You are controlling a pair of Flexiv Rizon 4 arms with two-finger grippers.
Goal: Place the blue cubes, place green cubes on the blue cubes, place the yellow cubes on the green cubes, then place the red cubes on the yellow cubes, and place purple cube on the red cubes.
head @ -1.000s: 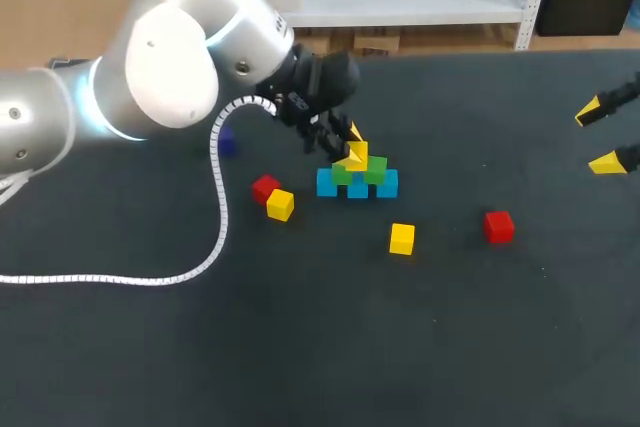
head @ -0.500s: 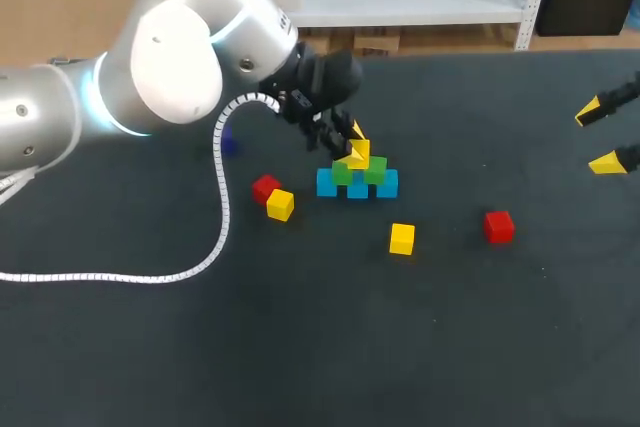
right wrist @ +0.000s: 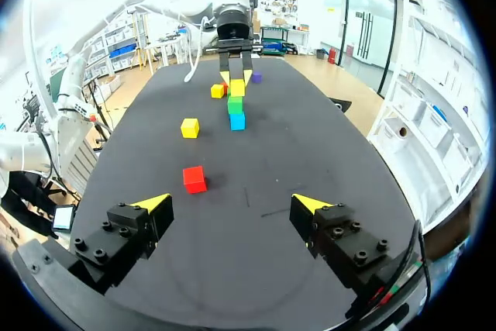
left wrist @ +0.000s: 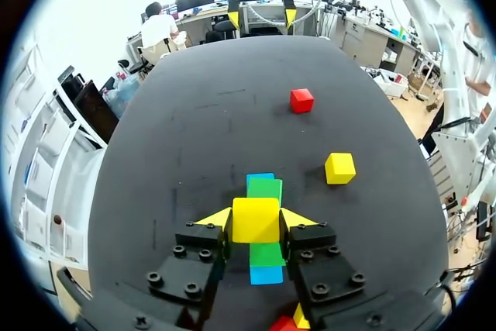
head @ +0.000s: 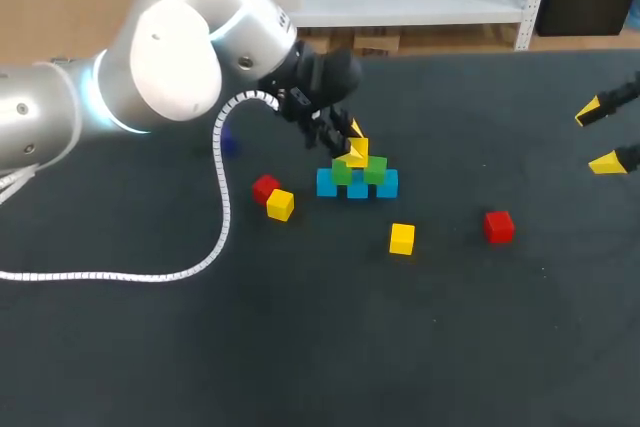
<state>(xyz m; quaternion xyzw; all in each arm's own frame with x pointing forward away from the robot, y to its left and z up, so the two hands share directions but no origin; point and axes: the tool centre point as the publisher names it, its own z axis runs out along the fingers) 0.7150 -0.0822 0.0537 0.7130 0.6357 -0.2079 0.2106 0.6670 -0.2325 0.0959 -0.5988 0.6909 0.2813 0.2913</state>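
The left gripper pinched a yellow cube between both fingers, directly over the green cubes on the blue cubes, apparently to seat it as the third layer. Ahead of the fingers lay a loose yellow cube and a red cube. The right gripper sat well apart, fingers spread and holding nothing. No cube bore readable writing.

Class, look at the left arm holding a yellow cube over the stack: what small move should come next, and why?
Probably open the fingers, perhaps after easing down slightly: the left gripper is shut on the yellow cube, which sits centred over the two green cubes.
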